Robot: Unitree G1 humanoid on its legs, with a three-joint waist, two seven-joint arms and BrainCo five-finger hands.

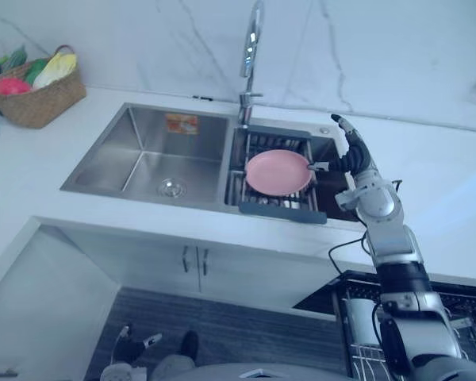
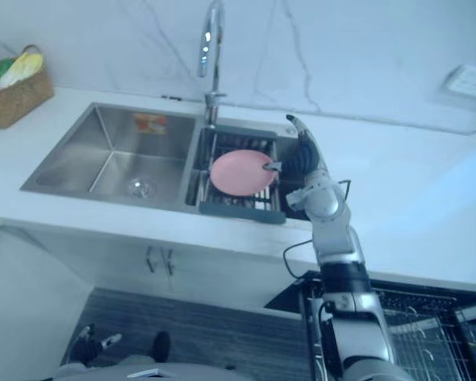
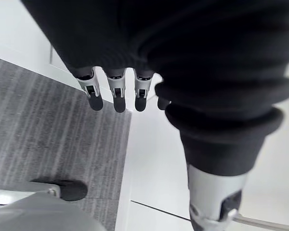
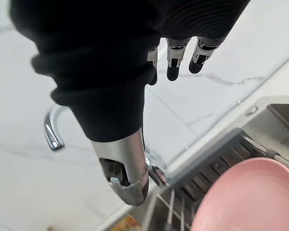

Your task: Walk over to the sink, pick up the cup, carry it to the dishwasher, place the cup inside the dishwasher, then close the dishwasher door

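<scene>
A pink round dish point(image 1: 278, 172) lies on a dark drain rack point(image 1: 282, 210) in the right basin of the steel sink point(image 1: 143, 159); no other cup-like thing shows there. My right hand point(image 1: 351, 151) hovers just right of the dish, open, fingers stretched toward the back wall and thumb pointing at the dish's rim. In the right wrist view the straight fingers point(image 4: 175, 60) stand clear of the dish point(image 4: 250, 197), not touching it. My left hand point(image 3: 115, 91) hangs open and empty over the grey floor. The open dishwasher point(image 2: 428, 333) with its wire rack is at the lower right.
A tall faucet point(image 1: 250, 48) rises behind the sink's divider. A wicker basket point(image 1: 36, 95) of vegetables stands at the counter's back left. White cabinet doors point(image 1: 194, 258) are below the sink. A wall socket point(image 2: 468, 79) is at the far right.
</scene>
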